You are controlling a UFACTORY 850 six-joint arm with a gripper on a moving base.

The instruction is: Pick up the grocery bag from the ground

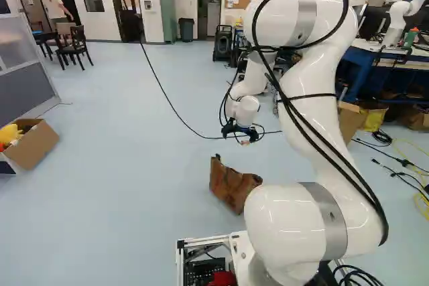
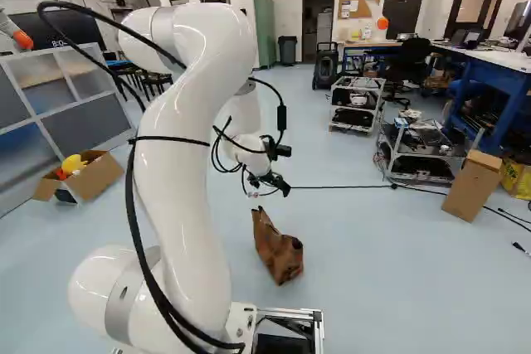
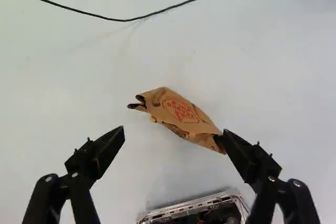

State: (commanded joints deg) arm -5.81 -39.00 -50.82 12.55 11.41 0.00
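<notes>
One brown paper bag (image 3: pixel 181 113) rests on the floor (image 3: pixel 79 82) ahead of and below the two jaws (image 1: pixel 242 136), which are spread wide, while one black cable (image 3: pixel 125 20) crosses the floor beyond the bag.

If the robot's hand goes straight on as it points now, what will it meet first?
Probably the brown paper bag, lying on the floor ahead of the open hand. The depth is unclear, so the fingers might instead pass beside it to the floor.

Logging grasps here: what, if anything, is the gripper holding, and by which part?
Nothing is held: the gripper stands open, and the grocery bag rests on the floor.
</notes>
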